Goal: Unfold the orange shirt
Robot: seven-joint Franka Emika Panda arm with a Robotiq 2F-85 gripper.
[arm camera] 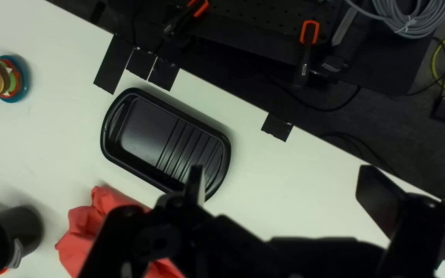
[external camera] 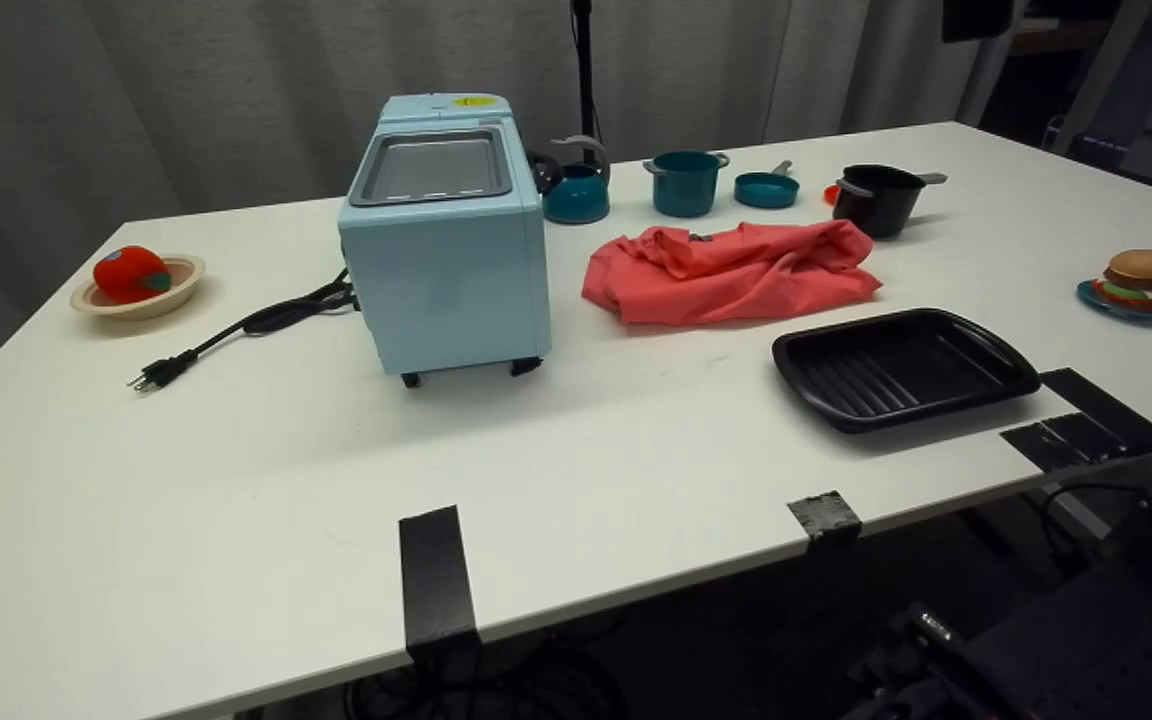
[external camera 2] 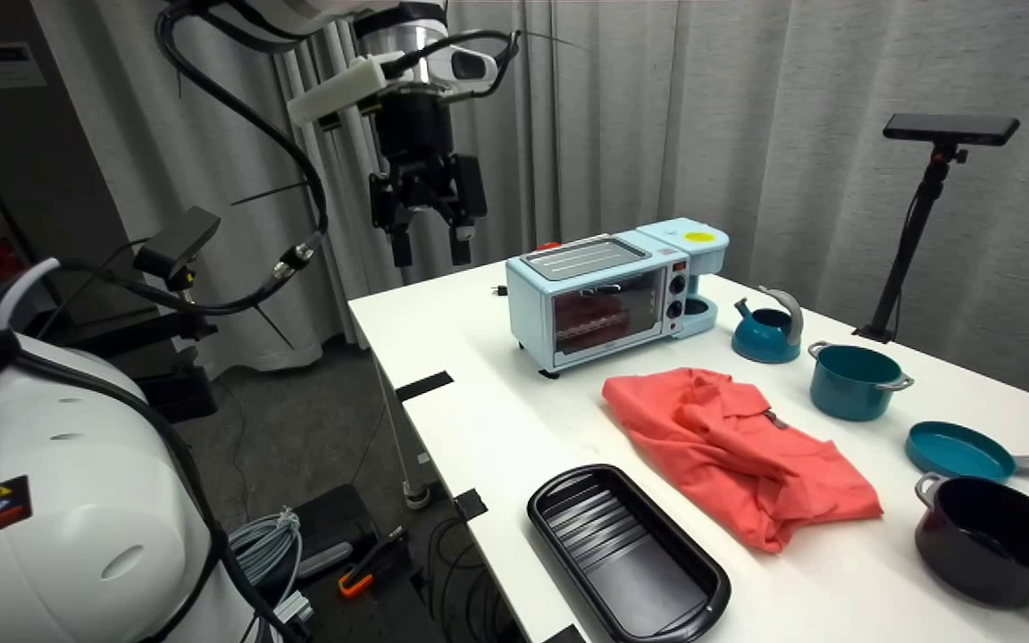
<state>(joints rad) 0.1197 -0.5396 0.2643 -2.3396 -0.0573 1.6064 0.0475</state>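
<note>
The claw (external camera 2: 431, 246) hangs released, jaws parted wide, well apart from the orange shirt (external camera 2: 729, 446), which lies crumpled on the counter (external camera: 256, 500) between the black tray (external camera: 936, 358) and the teal pot (external camera: 686, 188).

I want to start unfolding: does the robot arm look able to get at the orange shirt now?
Probably yes: the gripper hangs open and empty, nothing lies on the orange shirt, and the black tray beside it looks low enough to pass over.

the arm (external camera 2: 405, 40) holds its tool (external camera 2: 430, 249) raised, pointing downward, with the jaws spread wide apart.
</note>
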